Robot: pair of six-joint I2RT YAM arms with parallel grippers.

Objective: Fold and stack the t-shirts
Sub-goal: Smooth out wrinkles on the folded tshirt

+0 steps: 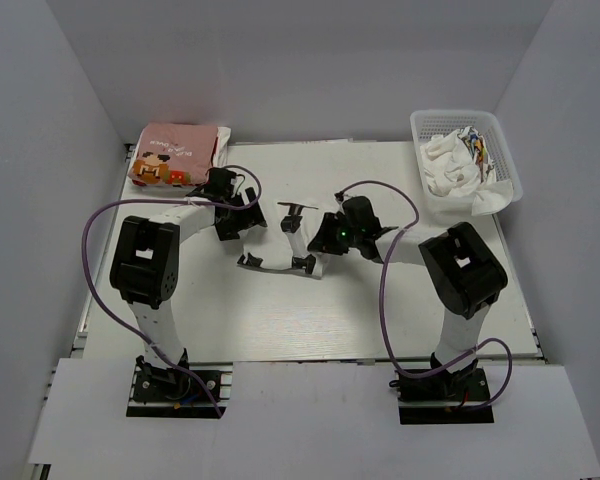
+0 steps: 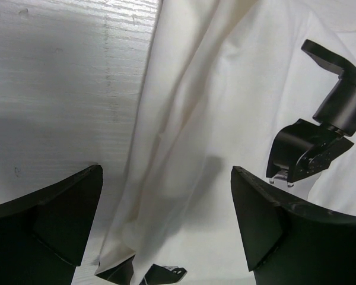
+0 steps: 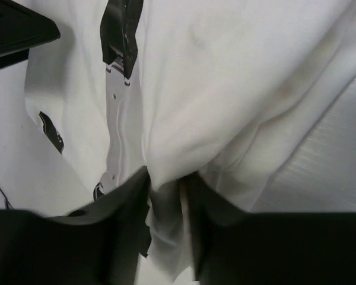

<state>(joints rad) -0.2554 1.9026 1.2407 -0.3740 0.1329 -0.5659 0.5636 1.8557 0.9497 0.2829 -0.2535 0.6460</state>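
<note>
Right end effector (image 3: 166,181) pinches white t-shirt (image 3: 237,89) | left end effector (image 2: 166,178) agape | basket (image 1: 510,162), pink t-shirt (image 1: 175,150) beyond

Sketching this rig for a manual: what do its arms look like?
The left arm and right arm have white links, boxy black joints and looping purple cables. The left end effector and right end effector have black fingers. A green light marks the right wrist.

At the far right corner of the desk (image 1: 280,310) I see a white plastic lattice basket (image 1: 455,114), close to the grey side wall (image 1: 570,120). The desk is white with fine grain.
</note>
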